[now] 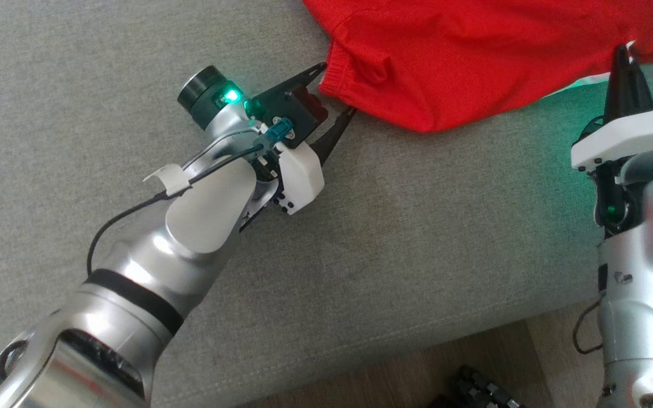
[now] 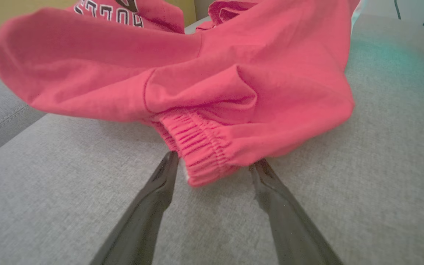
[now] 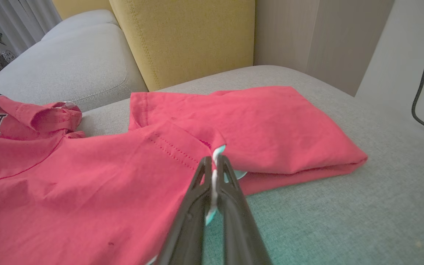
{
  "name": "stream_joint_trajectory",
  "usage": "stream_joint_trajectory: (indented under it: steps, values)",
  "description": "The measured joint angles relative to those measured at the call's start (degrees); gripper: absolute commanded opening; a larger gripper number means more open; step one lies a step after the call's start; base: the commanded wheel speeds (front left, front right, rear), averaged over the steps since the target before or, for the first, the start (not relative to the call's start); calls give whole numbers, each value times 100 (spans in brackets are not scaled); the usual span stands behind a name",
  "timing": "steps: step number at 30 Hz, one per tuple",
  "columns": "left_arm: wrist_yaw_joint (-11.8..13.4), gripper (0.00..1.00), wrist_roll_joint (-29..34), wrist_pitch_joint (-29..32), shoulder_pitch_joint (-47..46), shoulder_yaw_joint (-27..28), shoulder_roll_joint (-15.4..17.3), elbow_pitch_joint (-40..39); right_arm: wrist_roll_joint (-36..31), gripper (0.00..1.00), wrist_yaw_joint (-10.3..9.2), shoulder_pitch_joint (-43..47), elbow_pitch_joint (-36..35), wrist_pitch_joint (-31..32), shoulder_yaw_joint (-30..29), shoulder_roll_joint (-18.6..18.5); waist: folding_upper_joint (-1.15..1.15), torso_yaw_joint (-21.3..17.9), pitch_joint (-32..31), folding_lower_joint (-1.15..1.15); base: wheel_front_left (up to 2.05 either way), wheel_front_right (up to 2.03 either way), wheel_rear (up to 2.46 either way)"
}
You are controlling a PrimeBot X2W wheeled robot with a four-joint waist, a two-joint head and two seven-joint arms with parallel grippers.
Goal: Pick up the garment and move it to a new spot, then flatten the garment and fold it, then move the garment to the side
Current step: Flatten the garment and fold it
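At the upper right of the head view, the garment [image 1: 474,62] lies bunched on the sofa [image 1: 134,85], red, with its folds running off the top edge of the frame.

**Left gripper** [image 1: 339,88]: released. The jaws stand wide apart, one finger on each side of the ribbed cuff [image 2: 201,147]. In the left wrist view the cuff sits at frame centre, just between the fingertips [image 2: 171,162], and these lie low, close to the sofa cloth. Nothing is grasped.

**Right gripper** [image 3: 214,162]: clenched. At the centre of the right wrist view the jaws pinch a thin pale strip at the garment's edge. Whether this strip is a lining or a label cannot be told.

**Hazards from this state**

1. Shallow bite. Only the tip of the cuff lies between the left jaws. Closing here is likely to catch too little cloth, and the cuff may slip out under load.
2. Snagging. The left fingertips ride near the sofa. Closing or pushing lower may pinch the upholstery along with the cuff.
3. Weak right hold. The pinch covers a narrow strip. A pull to the side may strip it from the jaws.
4. Uneven lift. Raising one arm ahead of the other probably twists the garment and adds creases that must be flattened afterwards.
5. Overhang. The floor [image 1: 417,368] shows at the lower edge of the head view. Dragging that way may drop cloth off the sofa.
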Motion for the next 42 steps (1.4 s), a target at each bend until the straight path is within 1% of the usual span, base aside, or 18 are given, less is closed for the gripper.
stream_joint_trajectory:
  steps: [1,2,3,5,9,16,20,23,27,31,35,38,42]
  values:
    - [0,100,0,0,0,-1,0,0,1,0,0,-1,2,-18,8,0,0,-4,5,0,0,0,0]
    - [0,91,0,0,-1,-7,-1,0,2,0,0,-1,3,-20,16,0,0,-7,10,0,0,0,0]
    - [-1,47,0,0,-2,-15,-3,-1,9,0,0,-1,4,-21,22,0,0,-9,16,0,0,0,0]
    - [-1,0,-1,0,-2,-48,-5,-26,10,0,0,-2,13,-21,24,0,0,-8,25,0,0,0,0]
    - [-1,0,-20,-1,-16,-126,-22,-142,9,0,0,-5,21,-22,18,0,0,18,32,0,0,0,0]
    - [-1,0,-162,-1,-20,-65,-2,-444,7,0,0,-6,18,-64,29,0,0,184,-104,0,0,0,0]
    - [-2,0,-272,-1,94,1,85,-630,-10,0,0,-6,-88,-62,274,-13,0,335,-322,0,0,0,0]
    - [-2,0,-370,-1,252,26,214,-744,12,0,0,-5,-178,-25,557,-134,0,475,-542,0,0,0,0]
    - [-3,0,-571,0,442,35,382,-878,233,0,0,-7,-272,41,894,-498,0,692,-886,0,0,0,0]
    - [-7,0,-872,0,527,31,575,-977,530,0,0,-9,-325,68,1168,-761,0,912,-1270,0,0,0,0]
    - [-7,0,-1178,0,534,41,828,-1095,902,0,0,-25,-341,75,1243,-881,0,1119,-1658,0,0,0,0]
    - [-7,0,-1324,0,534,105,982,-1268,1240,0,0,-25,-391,89,1272,-887,0,1264,-1935,0,0,0,0]
    - [-7,0,-1501,0,537,264,1103,-1493,1313,0,0,-12,-522,103,1368,-893,0,1391,-2185,0,0,0,0]
